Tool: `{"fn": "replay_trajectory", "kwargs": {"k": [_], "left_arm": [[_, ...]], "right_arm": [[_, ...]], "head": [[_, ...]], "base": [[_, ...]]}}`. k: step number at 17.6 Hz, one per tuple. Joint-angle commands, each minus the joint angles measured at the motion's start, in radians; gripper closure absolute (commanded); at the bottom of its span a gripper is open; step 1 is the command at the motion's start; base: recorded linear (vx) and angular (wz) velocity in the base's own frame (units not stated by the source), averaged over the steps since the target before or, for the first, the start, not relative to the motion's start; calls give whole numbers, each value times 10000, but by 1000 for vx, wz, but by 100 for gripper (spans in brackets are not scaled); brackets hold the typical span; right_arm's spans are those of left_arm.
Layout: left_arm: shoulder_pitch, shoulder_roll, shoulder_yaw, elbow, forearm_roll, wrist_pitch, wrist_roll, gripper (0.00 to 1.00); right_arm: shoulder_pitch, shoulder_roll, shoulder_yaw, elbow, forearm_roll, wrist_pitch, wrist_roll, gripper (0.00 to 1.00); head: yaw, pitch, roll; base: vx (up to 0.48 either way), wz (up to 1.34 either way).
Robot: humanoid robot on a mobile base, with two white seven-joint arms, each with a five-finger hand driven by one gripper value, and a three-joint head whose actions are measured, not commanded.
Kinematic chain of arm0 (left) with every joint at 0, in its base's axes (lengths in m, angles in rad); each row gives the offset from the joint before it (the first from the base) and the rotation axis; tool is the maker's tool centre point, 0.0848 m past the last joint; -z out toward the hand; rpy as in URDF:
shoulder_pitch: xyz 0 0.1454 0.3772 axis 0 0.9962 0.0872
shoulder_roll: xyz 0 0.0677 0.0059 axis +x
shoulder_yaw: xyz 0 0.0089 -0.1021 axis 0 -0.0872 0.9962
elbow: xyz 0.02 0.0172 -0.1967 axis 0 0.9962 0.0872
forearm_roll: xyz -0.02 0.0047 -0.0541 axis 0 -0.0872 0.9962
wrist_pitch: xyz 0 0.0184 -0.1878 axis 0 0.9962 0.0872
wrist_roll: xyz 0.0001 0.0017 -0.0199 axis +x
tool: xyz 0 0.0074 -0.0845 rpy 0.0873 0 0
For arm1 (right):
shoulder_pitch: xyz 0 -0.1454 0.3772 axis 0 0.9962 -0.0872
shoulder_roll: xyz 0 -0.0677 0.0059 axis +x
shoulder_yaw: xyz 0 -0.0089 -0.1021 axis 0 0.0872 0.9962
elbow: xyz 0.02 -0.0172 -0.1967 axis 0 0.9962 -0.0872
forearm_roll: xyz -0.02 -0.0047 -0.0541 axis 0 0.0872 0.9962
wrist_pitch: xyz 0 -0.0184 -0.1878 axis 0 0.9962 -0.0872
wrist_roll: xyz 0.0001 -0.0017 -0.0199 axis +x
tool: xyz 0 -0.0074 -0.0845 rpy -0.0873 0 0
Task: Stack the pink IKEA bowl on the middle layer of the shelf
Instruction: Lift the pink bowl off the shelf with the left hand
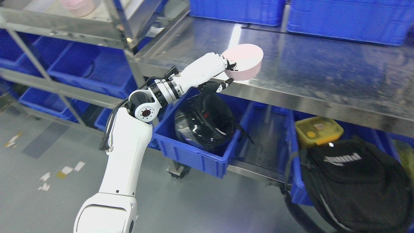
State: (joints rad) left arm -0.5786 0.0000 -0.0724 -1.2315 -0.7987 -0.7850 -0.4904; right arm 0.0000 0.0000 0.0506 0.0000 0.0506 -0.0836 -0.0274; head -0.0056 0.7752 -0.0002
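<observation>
A pink bowl [245,61] is held at the front edge of the steel middle shelf [310,68], tilted toward me and partly over the shelf. My left hand [230,75] is shut on it, with fingers on its near rim and thumb underneath. A second stack of pink bowls [78,6] sits on the neighbouring rack at the top left, cut off by the frame edge. The right arm does not show.
Blue bins [349,17] line the back of the shelf. Below it, a blue bin [194,155] holds a black helmet [203,123]. A yellow lunch box [318,131] and a black backpack [355,184] lie at the lower right. A steel upright [137,71] stands left of the hand.
</observation>
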Motion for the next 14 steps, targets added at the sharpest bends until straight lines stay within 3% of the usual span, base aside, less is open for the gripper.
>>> {"fn": "replay_trajectory", "kwargs": {"k": [1,10,14], "left_arm": [[616,174,325,-2043,26,-4,-96,99],[616,174,218,-2212,10,-4,-96,99],[632,174,95,-2211,10,-4,-96,99]], "right_arm": [[215,-175,0,-175,0,7,13,0],[215,-175,0,-175,0,7,13,0],[215,-175,0,-175,0,7,13,0]], "head": [[0,0,0],[0,6,0],[0,6,0]], "base": [[60,1206],[83,1351],[91,871]]}}
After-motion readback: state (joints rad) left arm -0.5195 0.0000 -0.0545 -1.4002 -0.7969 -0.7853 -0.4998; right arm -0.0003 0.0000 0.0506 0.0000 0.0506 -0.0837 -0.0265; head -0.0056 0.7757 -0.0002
